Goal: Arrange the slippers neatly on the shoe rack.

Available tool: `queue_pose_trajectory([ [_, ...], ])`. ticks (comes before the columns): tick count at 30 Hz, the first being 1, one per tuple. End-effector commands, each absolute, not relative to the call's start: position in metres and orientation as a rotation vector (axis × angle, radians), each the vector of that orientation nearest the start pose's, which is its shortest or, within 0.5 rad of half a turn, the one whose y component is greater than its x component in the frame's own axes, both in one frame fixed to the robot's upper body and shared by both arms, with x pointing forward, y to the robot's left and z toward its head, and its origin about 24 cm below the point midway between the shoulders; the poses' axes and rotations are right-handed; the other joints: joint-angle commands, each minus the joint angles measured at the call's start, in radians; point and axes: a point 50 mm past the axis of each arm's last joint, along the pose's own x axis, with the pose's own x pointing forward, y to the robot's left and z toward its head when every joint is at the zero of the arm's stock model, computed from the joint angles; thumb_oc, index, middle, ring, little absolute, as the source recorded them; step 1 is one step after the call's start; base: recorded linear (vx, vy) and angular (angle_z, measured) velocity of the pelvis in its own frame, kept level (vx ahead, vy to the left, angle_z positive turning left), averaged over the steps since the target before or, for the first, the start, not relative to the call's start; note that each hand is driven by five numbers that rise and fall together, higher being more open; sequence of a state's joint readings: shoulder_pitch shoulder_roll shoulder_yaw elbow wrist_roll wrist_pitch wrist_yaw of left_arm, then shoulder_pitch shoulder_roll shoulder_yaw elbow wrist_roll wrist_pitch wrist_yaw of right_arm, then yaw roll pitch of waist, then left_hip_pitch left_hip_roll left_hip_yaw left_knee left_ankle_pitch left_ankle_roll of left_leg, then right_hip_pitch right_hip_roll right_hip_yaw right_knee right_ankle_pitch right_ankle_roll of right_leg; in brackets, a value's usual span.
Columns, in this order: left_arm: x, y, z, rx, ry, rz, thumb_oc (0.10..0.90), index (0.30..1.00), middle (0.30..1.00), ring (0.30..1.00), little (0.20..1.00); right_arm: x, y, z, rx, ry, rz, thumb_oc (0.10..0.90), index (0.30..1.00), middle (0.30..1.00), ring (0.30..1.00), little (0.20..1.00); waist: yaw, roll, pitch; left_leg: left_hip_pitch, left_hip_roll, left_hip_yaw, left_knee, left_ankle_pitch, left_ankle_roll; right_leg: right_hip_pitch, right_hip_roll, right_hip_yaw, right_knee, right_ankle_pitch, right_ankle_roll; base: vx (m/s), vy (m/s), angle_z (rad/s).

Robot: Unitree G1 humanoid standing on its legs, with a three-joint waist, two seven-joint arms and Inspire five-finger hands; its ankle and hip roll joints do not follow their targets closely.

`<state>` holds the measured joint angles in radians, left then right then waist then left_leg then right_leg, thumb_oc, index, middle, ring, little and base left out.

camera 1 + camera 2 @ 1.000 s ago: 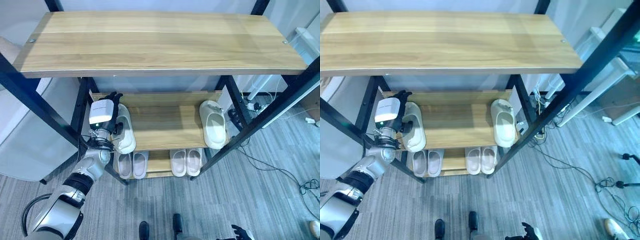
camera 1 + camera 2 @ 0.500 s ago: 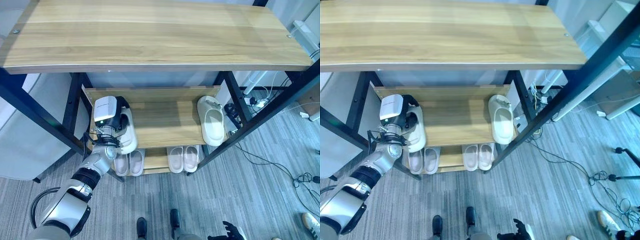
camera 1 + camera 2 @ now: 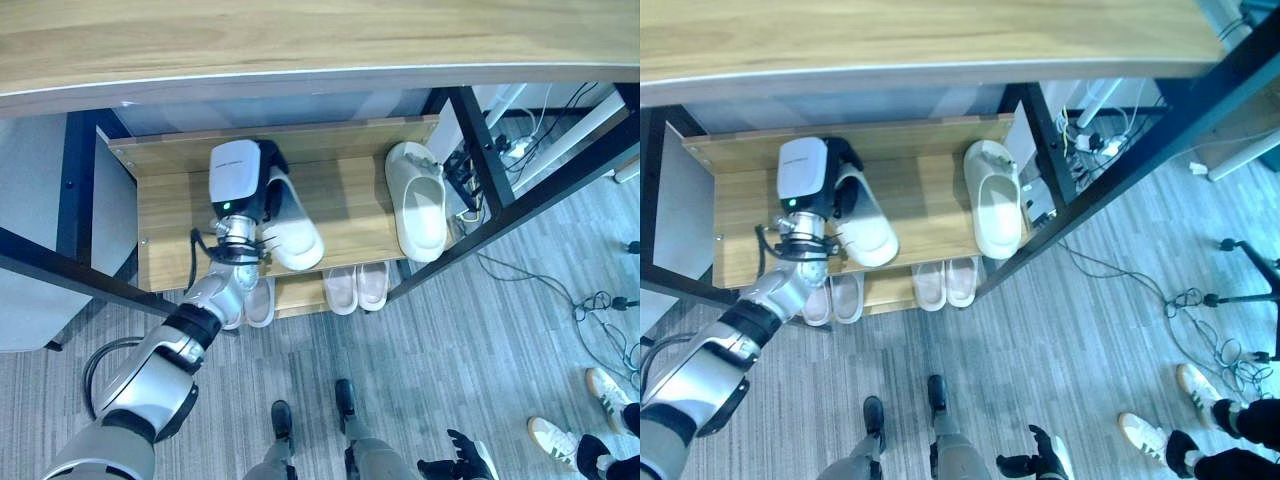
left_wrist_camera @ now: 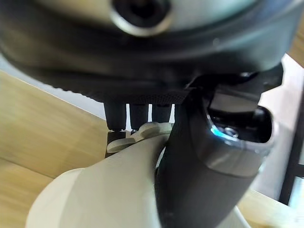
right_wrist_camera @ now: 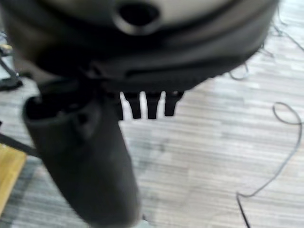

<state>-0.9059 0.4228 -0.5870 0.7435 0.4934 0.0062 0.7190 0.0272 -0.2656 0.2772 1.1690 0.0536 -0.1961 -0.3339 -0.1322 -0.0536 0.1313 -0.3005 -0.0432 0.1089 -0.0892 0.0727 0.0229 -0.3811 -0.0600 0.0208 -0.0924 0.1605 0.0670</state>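
Thumb and fingers of the left hand pinch a cream slipper, angled on the shoe rack's middle shelf. Its mate lies right. The right hand hangs apparently relaxed above the floor.

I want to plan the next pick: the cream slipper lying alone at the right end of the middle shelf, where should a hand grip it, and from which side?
Grip the right slipper at its strap, thumb in the foot opening, fingers over the top. Come from the open front of the middle shelf: its heel end points forward and the top board blocks a reach from above.
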Motion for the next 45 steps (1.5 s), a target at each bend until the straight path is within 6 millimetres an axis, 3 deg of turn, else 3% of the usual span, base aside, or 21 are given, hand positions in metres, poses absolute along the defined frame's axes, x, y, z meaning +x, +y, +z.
queue_pose_trajectory([
  [1,0.391,0.095,0.220,1.104,-0.818,0.290,0.400,0.300,0.300,0.300,0.300,0.120,-0.278,-0.129,-0.605,0.876,-0.316,0.800,0.900,0.900,0.900,0.900,-0.035,0.044,0.010,-0.026,0.018,-0.031,0.002,-0.038,-0.051,0.014,-0.023,0.013,0.019,-0.047,0.095,0.02,-0.017,-0.10],
  [7,0.380,0.068,0.228,1.027,-0.920,0.231,0.400,0.300,0.300,0.300,0.300,0.127,-0.274,-0.127,-0.586,0.840,-0.326,0.800,0.900,0.900,0.900,0.900,-0.040,0.054,0.032,-0.030,0.018,-0.027,0.002,-0.040,-0.051,0.004,-0.023,0.020,0.020,-0.047,0.095,0.01,-0.009,-0.05],
  [11,0.362,0.043,0.216,0.907,-0.968,0.150,0.400,0.300,0.300,0.300,0.300,0.137,-0.270,-0.122,-0.561,0.786,-0.342,0.800,0.900,0.900,0.900,0.900,-0.038,0.070,0.059,-0.025,0.014,-0.026,0.002,-0.041,-0.051,0.003,-0.026,0.018,0.022,-0.051,0.091,0.00,0.000,-0.02],
  [17,0.349,0.032,0.199,0.935,-0.997,0.041,0.400,0.300,0.300,0.300,0.300,0.148,-0.272,-0.117,-0.539,0.751,-0.376,0.800,0.900,0.900,0.900,0.900,-0.026,0.081,0.071,-0.021,0.010,-0.027,0.002,-0.042,-0.051,0.003,-0.028,0.014,0.031,-0.058,0.087,0.00,-0.007,-0.02],
  [25,0.357,0.016,0.204,0.997,-1.002,0.027,0.400,0.300,0.300,0.300,0.300,0.155,-0.273,-0.115,-0.562,0.741,-0.369,0.800,0.900,0.900,0.900,0.900,-0.035,0.086,0.066,-0.031,0.009,-0.027,0.002,-0.043,-0.054,-0.009,-0.033,0.011,0.024,-0.051,0.088,0.00,0.000,0.00],
  [30,0.364,0.019,0.208,1.067,-1.004,0.062,0.400,0.300,0.300,0.300,0.300,0.148,-0.277,-0.117,-0.580,0.759,-0.374,0.800,0.900,0.900,0.900,0.900,-0.042,0.085,0.055,-0.038,0.010,-0.025,0.002,-0.044,-0.053,-0.017,-0.033,0.013,0.021,-0.046,0.090,0.00,0.000,0.00],
  [37,0.379,0.046,0.213,1.147,-0.959,0.192,0.400,0.300,0.300,0.300,0.300,0.143,-0.281,-0.118,-0.595,0.775,-0.378,0.800,0.900,0.900,0.900,0.900,-0.042,0.085,0.029,-0.051,0.013,-0.026,0.002,-0.043,-0.056,-0.028,-0.031,0.012,0.018,-0.043,0.092,0.00,0.000,0.00],
  [39,0.381,0.061,0.221,1.118,-0.959,0.272,0.400,0.300,0.300,0.300,0.300,0.134,-0.280,-0.121,-0.591,0.790,-0.379,0.800,0.900,0.900,0.900,0.900,-0.041,0.083,0.018,-0.048,0.014,-0.027,0.002,-0.044,-0.056,-0.025,-0.029,0.010,0.017,-0.046,0.091,0.02,-0.008,0.00],
  [45,0.377,0.070,0.220,1.113,-0.978,0.290,0.400,0.300,0.300,0.300,0.300,0.132,-0.277,-0.123,-0.587,0.800,-0.374,0.800,0.900,0.900,0.900,0.900,-0.034,0.083,0.012,-0.042,0.017,-0.030,0.002,-0.048,-0.056,-0.017,-0.028,0.008,0.016,-0.050,0.089,0.00,0.000,0.00],
])
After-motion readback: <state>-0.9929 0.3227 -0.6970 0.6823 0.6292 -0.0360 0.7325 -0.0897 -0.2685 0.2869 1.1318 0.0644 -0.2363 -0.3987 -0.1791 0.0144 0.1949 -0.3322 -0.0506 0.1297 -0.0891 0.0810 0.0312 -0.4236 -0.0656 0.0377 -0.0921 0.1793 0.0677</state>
